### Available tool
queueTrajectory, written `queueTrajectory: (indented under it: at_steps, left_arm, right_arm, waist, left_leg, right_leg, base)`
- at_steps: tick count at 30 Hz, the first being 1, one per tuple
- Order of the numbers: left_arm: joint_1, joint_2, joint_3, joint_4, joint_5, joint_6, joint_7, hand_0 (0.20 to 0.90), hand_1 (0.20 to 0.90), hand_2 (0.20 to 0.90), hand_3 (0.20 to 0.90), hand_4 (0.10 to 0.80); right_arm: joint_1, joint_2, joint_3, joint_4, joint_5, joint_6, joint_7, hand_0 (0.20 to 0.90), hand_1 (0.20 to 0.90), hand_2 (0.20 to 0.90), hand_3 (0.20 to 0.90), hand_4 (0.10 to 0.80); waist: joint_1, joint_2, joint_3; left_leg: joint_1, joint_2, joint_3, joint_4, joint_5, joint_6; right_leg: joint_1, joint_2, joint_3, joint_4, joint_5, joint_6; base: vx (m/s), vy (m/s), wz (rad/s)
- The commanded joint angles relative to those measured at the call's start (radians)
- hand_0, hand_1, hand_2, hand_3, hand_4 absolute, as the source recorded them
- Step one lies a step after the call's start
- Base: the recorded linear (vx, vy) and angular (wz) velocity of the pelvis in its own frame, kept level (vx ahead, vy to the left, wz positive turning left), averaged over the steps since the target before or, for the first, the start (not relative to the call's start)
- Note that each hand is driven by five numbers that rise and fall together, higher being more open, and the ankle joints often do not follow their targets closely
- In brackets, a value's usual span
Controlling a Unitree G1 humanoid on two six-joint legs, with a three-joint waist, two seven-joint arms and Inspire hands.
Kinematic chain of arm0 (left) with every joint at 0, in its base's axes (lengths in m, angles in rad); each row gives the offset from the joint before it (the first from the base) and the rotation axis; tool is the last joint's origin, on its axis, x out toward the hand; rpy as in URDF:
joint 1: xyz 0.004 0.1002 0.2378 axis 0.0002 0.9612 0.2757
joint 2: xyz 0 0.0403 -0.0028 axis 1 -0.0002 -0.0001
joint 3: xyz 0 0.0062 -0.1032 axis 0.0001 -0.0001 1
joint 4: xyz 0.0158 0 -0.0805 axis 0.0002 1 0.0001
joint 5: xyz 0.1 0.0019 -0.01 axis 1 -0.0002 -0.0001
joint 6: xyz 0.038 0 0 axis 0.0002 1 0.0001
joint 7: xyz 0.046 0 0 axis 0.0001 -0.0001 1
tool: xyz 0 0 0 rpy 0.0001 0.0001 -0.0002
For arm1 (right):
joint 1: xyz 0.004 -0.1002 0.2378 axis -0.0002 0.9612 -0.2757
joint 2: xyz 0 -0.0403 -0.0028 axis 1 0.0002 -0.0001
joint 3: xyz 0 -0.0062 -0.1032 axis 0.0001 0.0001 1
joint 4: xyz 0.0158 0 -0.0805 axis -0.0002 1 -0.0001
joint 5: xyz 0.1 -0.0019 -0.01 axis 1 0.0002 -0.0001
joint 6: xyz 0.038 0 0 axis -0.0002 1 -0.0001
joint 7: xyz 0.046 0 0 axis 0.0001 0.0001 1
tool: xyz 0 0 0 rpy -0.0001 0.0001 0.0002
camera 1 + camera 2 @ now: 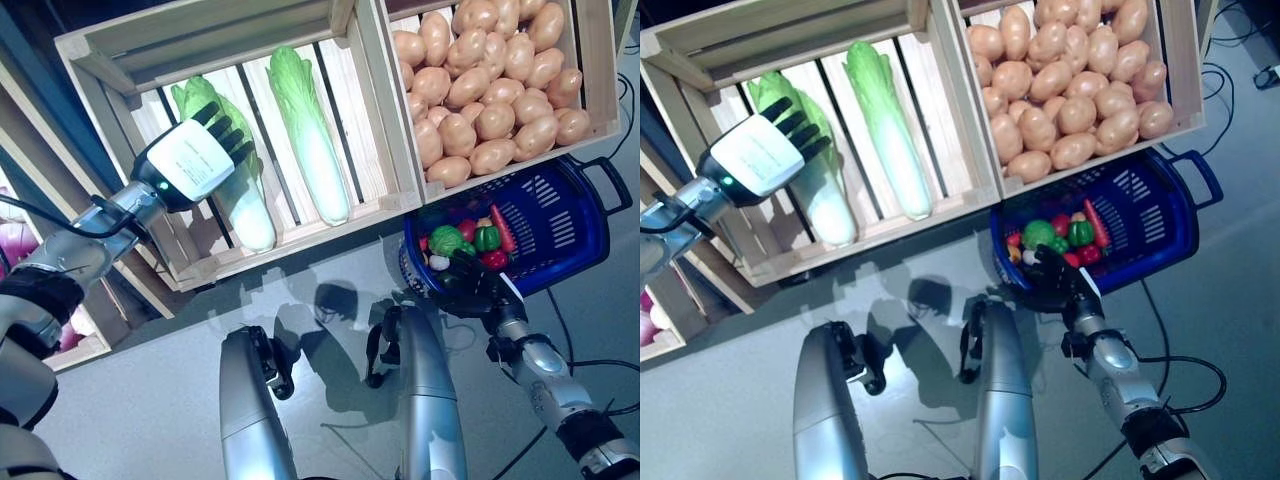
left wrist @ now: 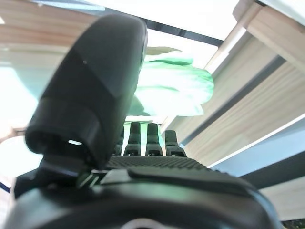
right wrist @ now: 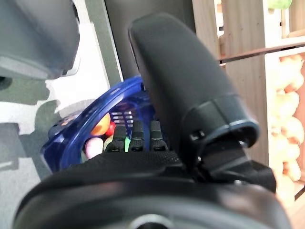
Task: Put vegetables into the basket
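Observation:
Two long napa cabbages lie in a slatted wooden crate (image 1: 120, 50). My left hand (image 1: 195, 155) hovers open over the leafy top of the left cabbage (image 1: 250, 215), fingers straight and pointing across it; the left wrist view shows its green leaves (image 2: 171, 86) just past the fingers. The right cabbage (image 1: 315, 150) lies free beside it. On the floor stands a blue basket (image 1: 550, 210) holding small vegetables (image 1: 470, 242): green, red and orange ones. My right hand (image 1: 470, 285) rests open at the basket's near rim (image 3: 95, 114), fingers reaching over it.
A second crate full of potatoes (image 1: 490, 90) sits right of the cabbage crate, directly above the basket. The basket's handle (image 1: 612, 180) sticks out at its far right. Another low crate (image 1: 75, 345) stands at the far left on the grey floor.

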Motion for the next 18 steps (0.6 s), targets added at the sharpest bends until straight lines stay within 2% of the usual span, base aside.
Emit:
queueTrajectory:
  at_steps: [1, 7, 16, 17, 18]
  left_arm:
    - [-0.158, 0.083, -0.003, 0.023, -0.042, 0.068, 0.034, 0.9, 0.9, 0.9, 0.9, 0.8]
    - [-0.211, 0.091, -0.038, 0.039, -0.042, 0.044, -0.012, 0.9, 0.9, 0.9, 0.9, 0.8]
    - [-0.206, 0.093, -0.048, 0.06, -0.066, 0.049, -0.062, 0.9, 0.9, 0.9, 0.9, 0.8]
    - [-0.205, 0.095, -0.049, 0.059, -0.074, 0.052, -0.074, 0.759, 0.759, 0.759, 0.759, 0.706]
    - [-0.204, 0.097, -0.049, 0.06, -0.097, 0.053, -0.098, 0.3, 0.3, 0.3, 0.3, 0.4]
  right_arm:
    - [-0.005, -0.08, -0.094, -0.092, 0.044, -0.05, -0.056, 0.9, 0.9, 0.9, 0.9, 0.8]
    - [-0.017, -0.105, -0.119, -0.099, 0.044, -0.043, -0.083, 0.9, 0.9, 0.9, 0.9, 0.8]
    - [-0.018, -0.142, -0.164, -0.081, 0.036, -0.076, -0.089, 0.9, 0.9, 0.9, 0.9, 0.8]
    - [-0.021, -0.147, -0.172, -0.085, 0.035, -0.075, -0.093, 0.9, 0.9, 0.9, 0.9, 0.8]
    - [-0.021, -0.15, -0.182, -0.091, 0.035, -0.076, -0.099, 0.9, 0.9, 0.9, 0.9, 0.8]
  waist:
    - [-0.005, 0.012, -0.07]
    - [-0.011, 0.011, -0.063]
    - [-0.016, 0.008, -0.055]
    - [-0.016, 0.007, -0.054]
    - [-0.015, 0.006, -0.053]
  left_leg:
    - [-0.012, 0.048, -0.048, -0.112, 0.039, -0.081]
    - [-0.054, 0.066, -0.052, -0.089, 0.042, -0.08]
    - [-0.117, 0.091, -0.065, -0.064, 0.053, -0.089]
    - [-0.125, 0.092, -0.066, -0.059, 0.052, -0.091]
    - [-0.132, 0.093, -0.066, -0.054, 0.05, -0.091]
  right_leg:
    - [-0.02, -0.064, 0.072, -0.025, 0.065, 0.144]
    - [-0.06, -0.063, 0.082, 0.0, 0.07, 0.147]
    - [-0.116, -0.08, 0.098, 0.027, 0.08, 0.156]
    - [-0.122, -0.08, 0.1, 0.032, 0.079, 0.157]
    - [-0.13, -0.081, 0.104, 0.037, 0.08, 0.158]
  base:
    - [0.01, 0.006, -0.14]
    - [-0.005, 0.015, -0.09]
    - [-0.007, 0.035, -0.08]
    - [-0.017, 0.005, -0.05]
    - [-0.025, 0.011, -0.04]
